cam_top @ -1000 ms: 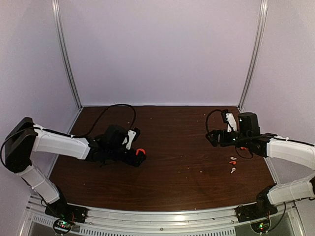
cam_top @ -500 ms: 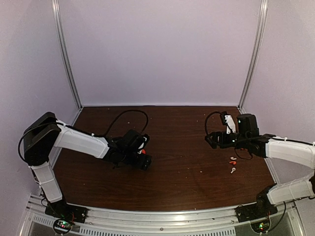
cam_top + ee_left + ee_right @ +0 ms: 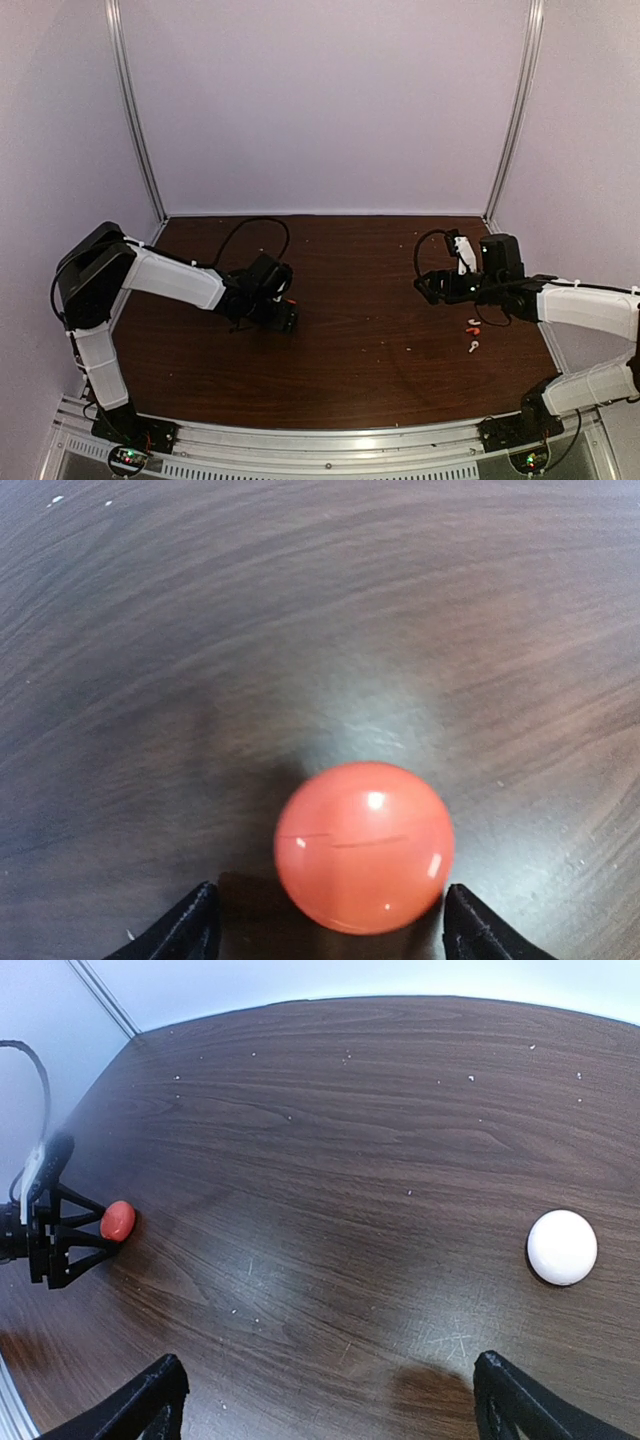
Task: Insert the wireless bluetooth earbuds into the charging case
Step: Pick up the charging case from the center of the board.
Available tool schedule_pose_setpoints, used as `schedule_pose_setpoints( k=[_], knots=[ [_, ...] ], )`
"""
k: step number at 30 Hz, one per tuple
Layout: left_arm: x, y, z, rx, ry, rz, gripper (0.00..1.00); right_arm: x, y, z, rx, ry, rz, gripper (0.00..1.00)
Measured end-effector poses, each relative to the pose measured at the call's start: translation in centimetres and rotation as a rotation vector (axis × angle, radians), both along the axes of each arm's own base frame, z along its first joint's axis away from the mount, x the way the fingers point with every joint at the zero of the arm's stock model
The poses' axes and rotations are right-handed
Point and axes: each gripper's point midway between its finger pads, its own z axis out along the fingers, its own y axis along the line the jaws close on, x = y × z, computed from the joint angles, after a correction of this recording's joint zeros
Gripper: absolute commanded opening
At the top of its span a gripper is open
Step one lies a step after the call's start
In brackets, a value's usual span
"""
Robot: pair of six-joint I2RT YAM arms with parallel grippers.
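A round red-orange charging case (image 3: 364, 847) lies shut on the table between the open fingertips of my left gripper (image 3: 328, 900), with a gap on the left side. In the top view the left gripper (image 3: 286, 316) almost hides it. A round white case (image 3: 562, 1247) lies on the table ahead and to the right of my right gripper (image 3: 328, 1380), which is open and empty. The red-orange case (image 3: 118, 1220) also shows in that view. Tiny earbuds lie near the right arm: a white one (image 3: 473, 322), a red-orange one (image 3: 474, 330), another white one (image 3: 472, 346).
The dark wooden table (image 3: 360, 350) is walled by pale panels at the back and sides. Black cables (image 3: 425, 240) loop over the table behind the left arm (image 3: 250, 225) and by the right wrist. The right gripper (image 3: 430, 286) hovers mid-right.
The left arm has swung its elbow forward and its gripper shifted right, then slightly back, staying around the red-orange case. The right gripper has edged a little left.
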Motion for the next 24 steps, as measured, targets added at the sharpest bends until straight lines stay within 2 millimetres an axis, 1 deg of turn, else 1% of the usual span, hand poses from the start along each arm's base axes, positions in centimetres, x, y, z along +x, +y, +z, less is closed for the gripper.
schedule_pose_setpoints(
  k=[5,9,13,17,22,24],
  knots=[
    [1.1,0.2,0.1,-0.029,-0.004,0.012,0.74,0.0,0.0,-0.7,-0.006,0.015,0.001,1.0],
    [1.5,-0.5,0.1,-0.05,-0.01,-0.005,0.71,0.1,0.1,-0.8,-0.006,0.012,0.004,1.0],
    [1.9,-1.0,0.1,-0.057,-0.017,-0.023,0.65,0.3,0.2,-0.9,-0.004,0.012,0.006,1.0],
    [2.4,-1.5,0.1,-0.055,-0.023,-0.039,0.56,0.2,0.4,-0.9,0.001,0.013,0.014,1.0],
    [2.3,-1.7,0.1,-0.055,-0.023,-0.059,0.48,0.1,0.7,-0.8,0.013,0.013,0.031,1.0],
    [1.9,-1.8,0.2,-0.069,-0.026,-0.082,0.44,0.0,0.9,-0.7,0.023,0.014,0.044,1.0]
  ],
)
